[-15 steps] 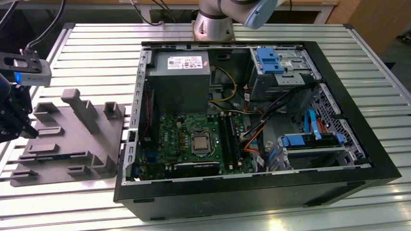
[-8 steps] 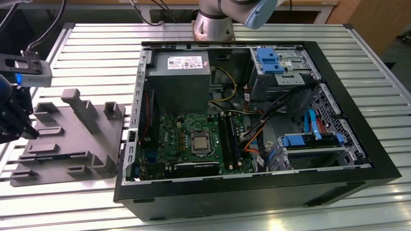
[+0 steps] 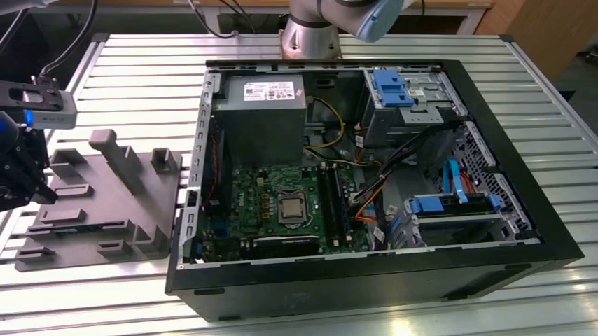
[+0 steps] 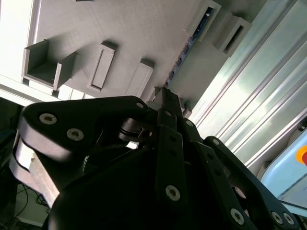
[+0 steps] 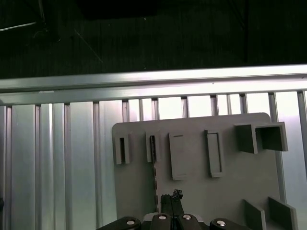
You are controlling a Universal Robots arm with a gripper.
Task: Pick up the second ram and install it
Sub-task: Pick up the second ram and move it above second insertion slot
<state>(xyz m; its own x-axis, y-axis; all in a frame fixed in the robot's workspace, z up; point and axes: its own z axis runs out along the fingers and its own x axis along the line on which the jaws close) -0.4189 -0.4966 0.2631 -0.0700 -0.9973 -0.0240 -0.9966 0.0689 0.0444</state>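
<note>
One end effector (image 5: 171, 197), cropped, second ram (image 5: 155, 175) edge-on

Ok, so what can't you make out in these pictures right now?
- Exterior view: the gripper is cut off by the picture's left edge.
- First wrist view: the second ram is seen edge-on against the grey tray, so its faces are hidden.
- Exterior view: the motherboard's memory slots are too small to tell what sits in them.
</note>
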